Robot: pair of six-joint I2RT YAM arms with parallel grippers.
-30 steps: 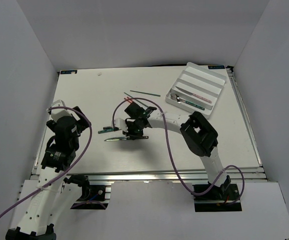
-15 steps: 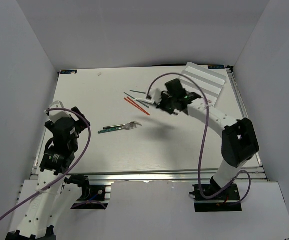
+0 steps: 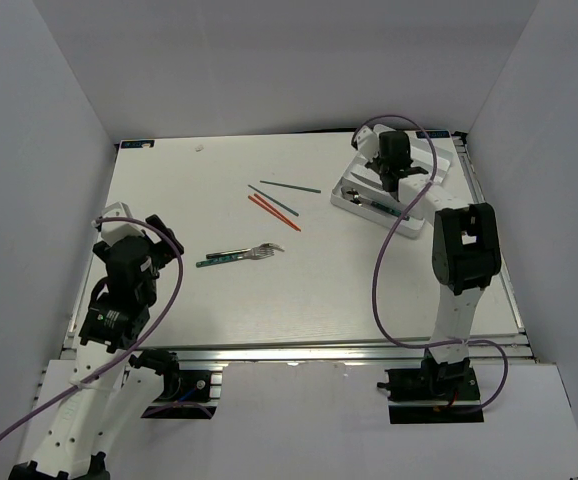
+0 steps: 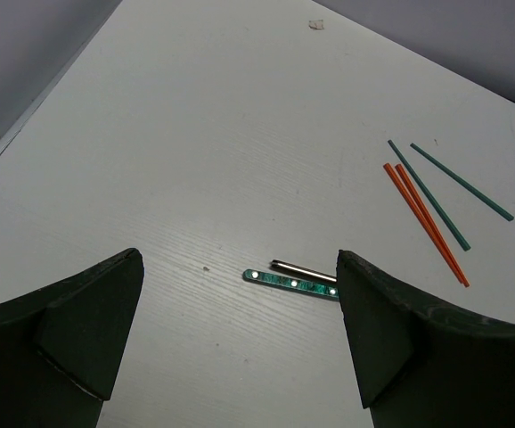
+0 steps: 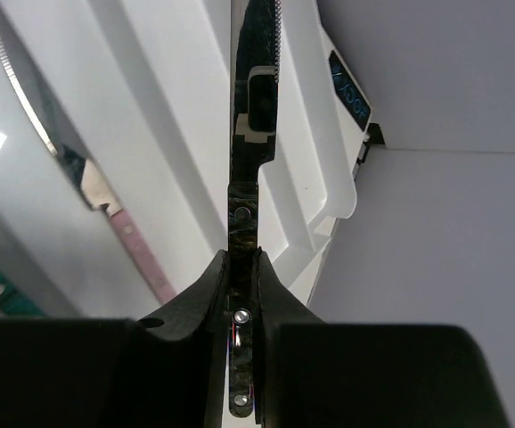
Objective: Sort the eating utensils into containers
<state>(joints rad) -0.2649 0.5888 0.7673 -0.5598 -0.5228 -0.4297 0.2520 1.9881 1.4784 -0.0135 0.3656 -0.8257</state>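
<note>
Tray (image 5: 324, 143) is mostly covered by the right arm in the top view. Which slot lies under the held knife (image 5: 253, 107) cannot be told. The knife is gripped by the right hand (image 5: 242, 259), its handle end buried between the fingers. A pink-handled knife (image 5: 88, 183) is seen in a slot. Left hand (image 4: 238, 259) is spread wide and empty above the worktop (image 4: 195, 134). Fork (image 4: 291, 283) is partly cut off by its finger, with chopsticks (image 4: 422, 223) beyond.

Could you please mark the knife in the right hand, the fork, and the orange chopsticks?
knife (image 5: 250, 152), right wrist view, on the blade.
fork (image 3: 241, 255), top view, mid-length.
orange chopsticks (image 4: 427, 227), left wrist view, mid-length.
</note>
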